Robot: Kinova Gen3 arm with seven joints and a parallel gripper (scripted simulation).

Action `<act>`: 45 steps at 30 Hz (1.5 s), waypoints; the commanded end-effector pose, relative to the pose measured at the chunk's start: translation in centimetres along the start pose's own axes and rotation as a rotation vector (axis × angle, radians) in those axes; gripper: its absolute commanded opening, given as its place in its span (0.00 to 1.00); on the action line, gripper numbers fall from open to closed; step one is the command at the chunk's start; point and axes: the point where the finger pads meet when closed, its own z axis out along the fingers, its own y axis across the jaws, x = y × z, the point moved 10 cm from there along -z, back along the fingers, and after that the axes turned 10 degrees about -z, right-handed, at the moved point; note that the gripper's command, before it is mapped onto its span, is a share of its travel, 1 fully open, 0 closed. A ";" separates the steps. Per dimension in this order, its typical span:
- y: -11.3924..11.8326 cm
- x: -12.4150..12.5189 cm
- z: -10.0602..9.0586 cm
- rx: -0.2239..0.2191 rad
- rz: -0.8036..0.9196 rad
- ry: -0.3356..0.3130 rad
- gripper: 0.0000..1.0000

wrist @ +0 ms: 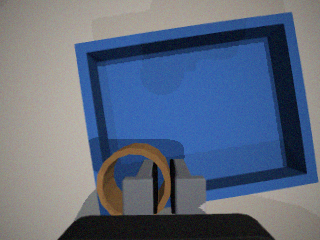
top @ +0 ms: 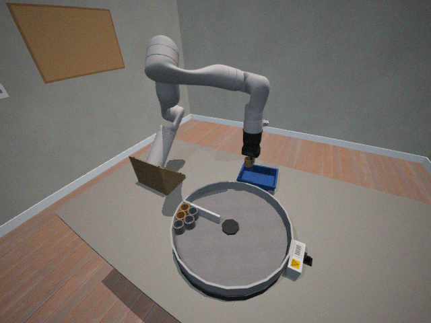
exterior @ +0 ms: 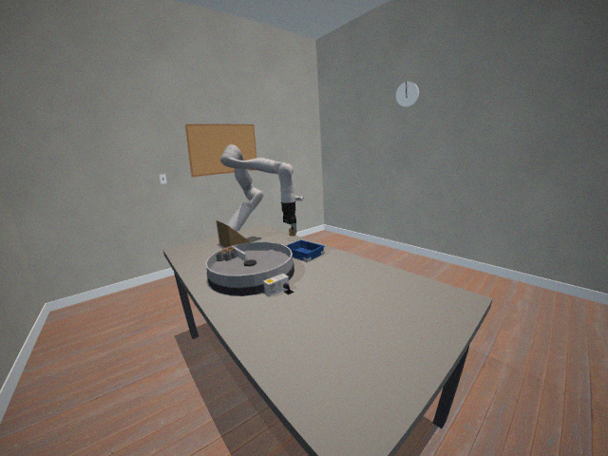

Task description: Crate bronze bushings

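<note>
1. One bronze bushing [top: 248,161] [exterior: 292,232] [wrist: 104,186] is in the grasp of the gripper [top: 252,160] [exterior: 294,227] [wrist: 163,178], whose fingers pinch its wall, one inside the ring and one outside.
2. Both are raised, outside the rim of the turning table [top: 257,250] [exterior: 270,257], on the side where the blue crate [top: 257,177] [exterior: 305,250] [wrist: 200,100] sits just beyond that rim. In the wrist view the held ring overlaps a corner area of the crate.
3. Two bronze bushings [top: 180,214] [exterior: 228,249] stand on the turning table, close inside its rim.
4. Three steel bushings [top: 189,221] [exterior: 226,256] stand beside them on the turning table, in the same cluster.
5. A pale bar [top: 203,210] [exterior: 239,252] reaches from the turning table's rim toward its dark hub [top: 230,227] [exterior: 250,262], next to the cluster.
</note>
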 end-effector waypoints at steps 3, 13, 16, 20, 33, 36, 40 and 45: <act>0.0 0.0 2.2 0.002 -0.001 0.000 0.00; 0.0 0.1 2.7 0.002 -0.002 0.000 0.00; 0.0 0.1 2.7 0.002 -0.002 0.000 0.00; 0.0 0.1 5.0 0.002 -0.002 0.000 0.00; 0.0 0.1 5.6 0.002 -0.003 0.000 0.00; 0.0 0.1 6.1 0.002 -0.002 0.000 0.00; 0.0 0.1 6.5 0.002 -0.002 0.000 0.00; 0.0 0.1 6.5 0.002 -0.002 0.000 0.00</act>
